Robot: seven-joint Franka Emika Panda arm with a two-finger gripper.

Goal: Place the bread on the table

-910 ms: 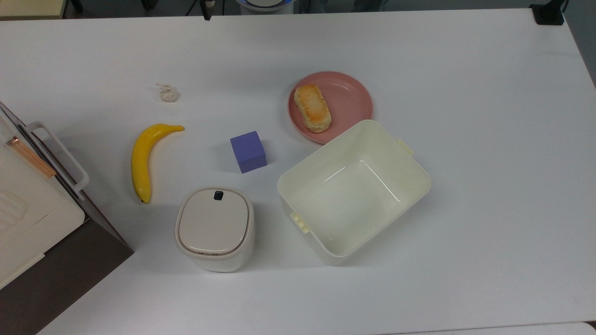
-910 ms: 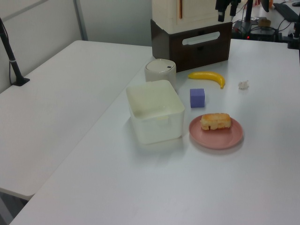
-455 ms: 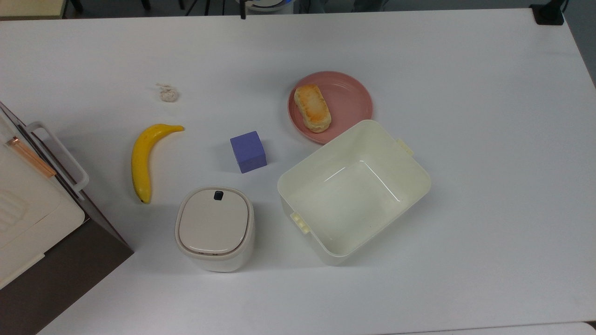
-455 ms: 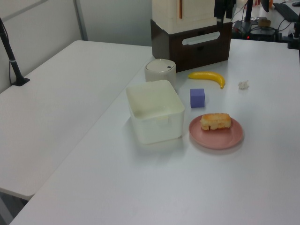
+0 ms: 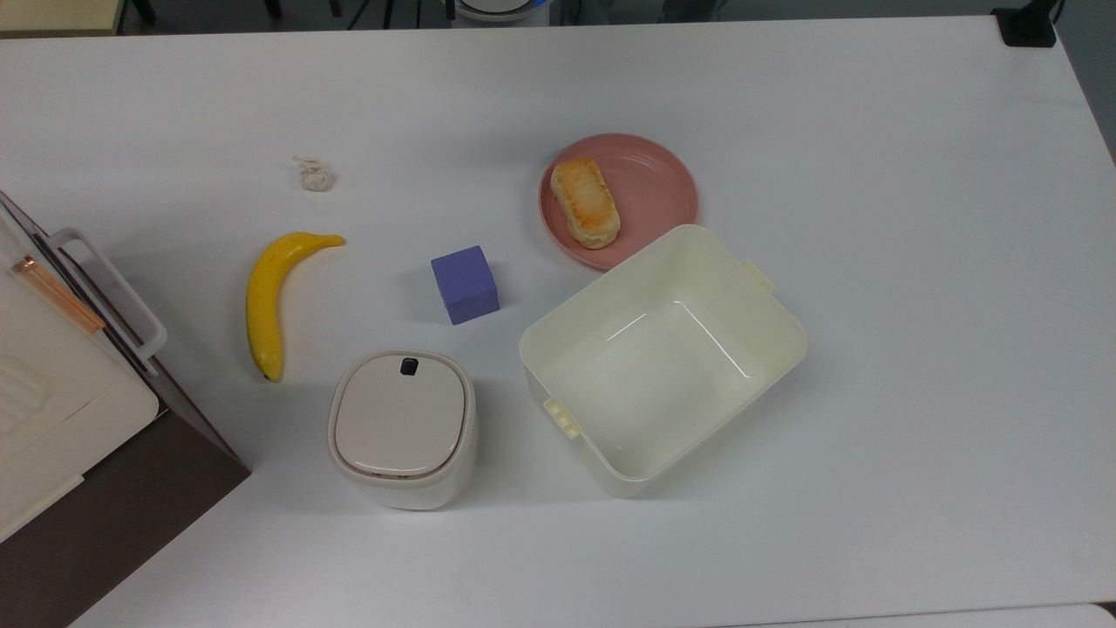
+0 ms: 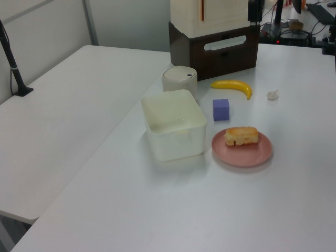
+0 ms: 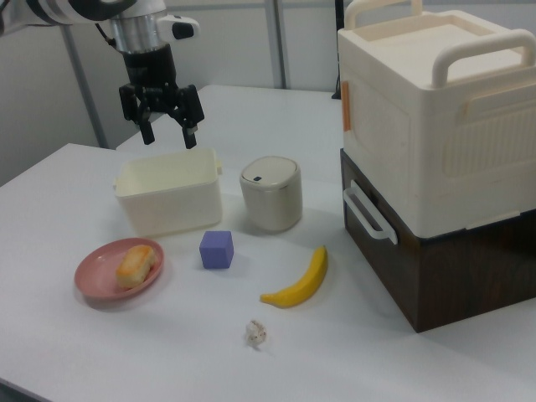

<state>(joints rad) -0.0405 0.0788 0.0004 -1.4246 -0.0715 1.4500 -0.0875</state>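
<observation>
One small oblong bread bun [image 5: 585, 202] with a golden toasted top lies on one round pink plate [image 5: 656, 188], toward the top view's left side of the plate. One yellow banana [image 5: 269, 294], one purple cube [image 5: 465, 283], one small off-white lumpy wad [image 5: 316, 177], one cream lidded canister with rounded corners [image 5: 402, 427] and one open cream rectangular plastic tub [image 5: 663, 356] also stand on the large white smooth desk [image 5: 915, 262]. The tub's far corner sits just beside the plate; in the top view it overlaps the plate's near rim. The cube stands between the banana and the plate. The wad lies apart from the rest, on the far side of the banana in the top view.

One black two-finger pincer [image 7: 162, 126] on a white arm hangs in the air above the tub in the right view, its fingers spread wide and holding nothing.

One large cream case with handles [image 7: 435, 109] rests on a dark brown box [image 7: 452, 260] at the right view's right. A second white desk [image 6: 63, 121] adjoins at the left view's left, with pale walls behind.
</observation>
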